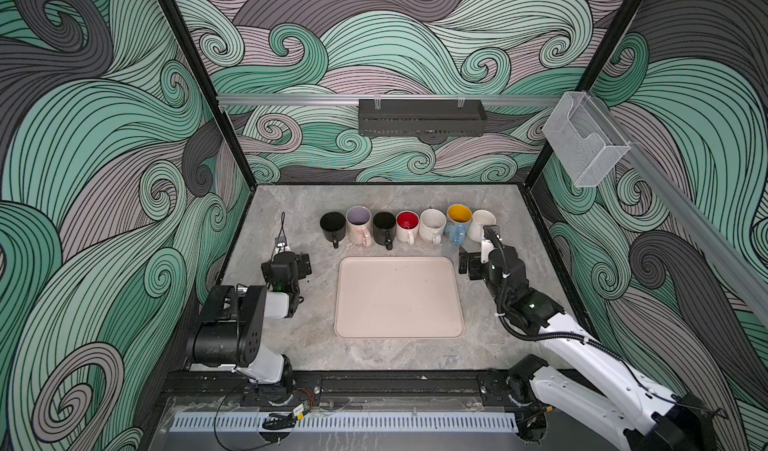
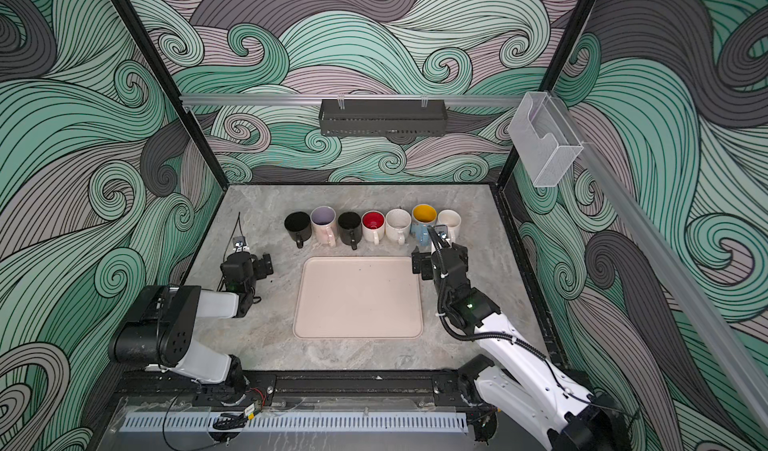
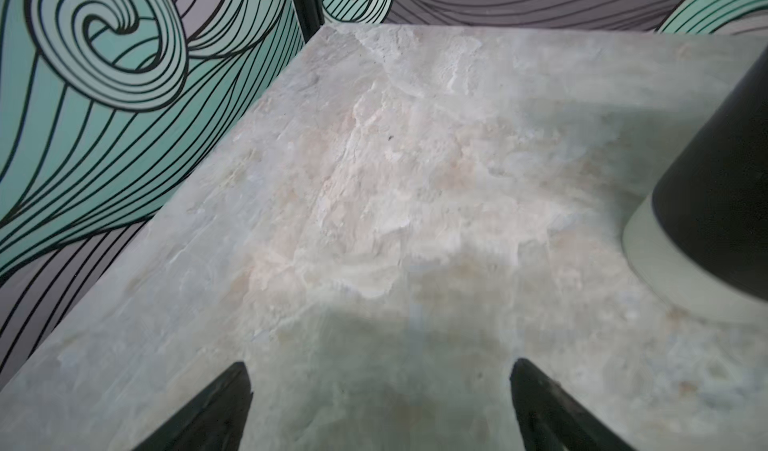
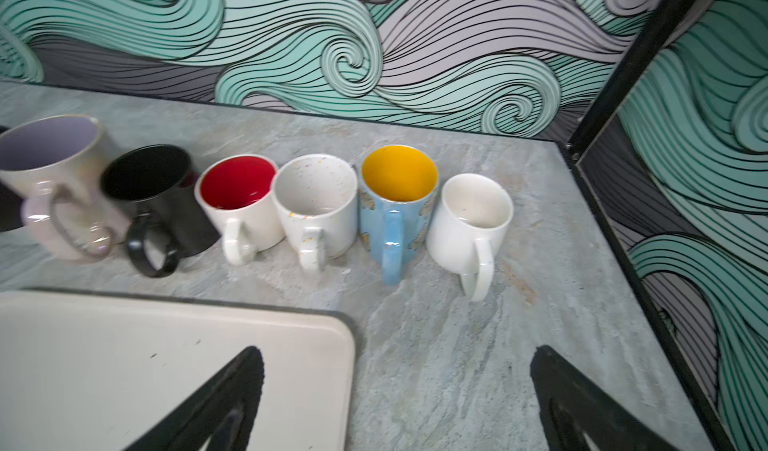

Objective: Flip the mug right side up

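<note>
White ceramic mug (image 4: 469, 220) stands upright, ending the row just beside a blue, yellow-lined ceramic mug (image 4: 395, 224). Right gripper (image 4: 397, 353) hangs spread by the beige plastic tray (image 4: 124, 366). Left gripper (image 3: 380, 366) is spread too, empty.

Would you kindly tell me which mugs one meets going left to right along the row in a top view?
In order: black mug, lilac-lined mug, second black mug, red-lined mug, speckled white mug, yellow-lined blue mug, plain white mug.

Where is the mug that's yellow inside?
In both top views the blue mug with the yellow inside stands in the back row, second from the right, between the speckled white mug and the plain white mug.
</note>
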`<action>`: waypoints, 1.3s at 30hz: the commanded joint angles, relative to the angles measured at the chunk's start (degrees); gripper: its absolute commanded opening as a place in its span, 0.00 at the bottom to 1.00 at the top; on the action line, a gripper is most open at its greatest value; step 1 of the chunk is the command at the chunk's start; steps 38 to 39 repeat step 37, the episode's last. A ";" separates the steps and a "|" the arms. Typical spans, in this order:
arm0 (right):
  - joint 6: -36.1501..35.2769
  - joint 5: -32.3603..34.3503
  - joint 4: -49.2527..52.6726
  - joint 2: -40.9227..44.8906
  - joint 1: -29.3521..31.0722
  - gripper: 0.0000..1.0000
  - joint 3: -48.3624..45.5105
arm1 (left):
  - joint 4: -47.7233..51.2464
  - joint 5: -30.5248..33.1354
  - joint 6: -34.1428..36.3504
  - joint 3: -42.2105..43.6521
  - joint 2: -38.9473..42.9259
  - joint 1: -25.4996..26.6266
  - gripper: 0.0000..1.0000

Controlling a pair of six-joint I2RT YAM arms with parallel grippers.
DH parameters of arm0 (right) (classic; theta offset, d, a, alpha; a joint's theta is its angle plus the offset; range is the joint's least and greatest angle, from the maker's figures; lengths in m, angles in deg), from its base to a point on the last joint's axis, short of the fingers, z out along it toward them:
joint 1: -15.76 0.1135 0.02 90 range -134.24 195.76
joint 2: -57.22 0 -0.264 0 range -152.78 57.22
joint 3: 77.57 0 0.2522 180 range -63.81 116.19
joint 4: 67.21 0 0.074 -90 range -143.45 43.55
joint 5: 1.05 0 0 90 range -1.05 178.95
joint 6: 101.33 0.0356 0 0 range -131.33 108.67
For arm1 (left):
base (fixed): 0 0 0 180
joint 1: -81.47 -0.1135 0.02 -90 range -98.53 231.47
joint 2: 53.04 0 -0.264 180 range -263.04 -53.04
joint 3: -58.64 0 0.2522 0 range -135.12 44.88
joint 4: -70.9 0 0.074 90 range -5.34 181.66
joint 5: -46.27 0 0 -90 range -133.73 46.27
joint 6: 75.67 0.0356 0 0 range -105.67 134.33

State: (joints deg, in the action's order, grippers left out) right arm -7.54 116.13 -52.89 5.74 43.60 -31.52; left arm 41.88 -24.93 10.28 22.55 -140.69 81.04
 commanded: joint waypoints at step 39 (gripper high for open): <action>-4.19 -16.27 -50.11 -36.27 -25.28 1.00 -9.96 | 4.12 -4.72 -0.16 -4.49 0.25 -0.72 0.99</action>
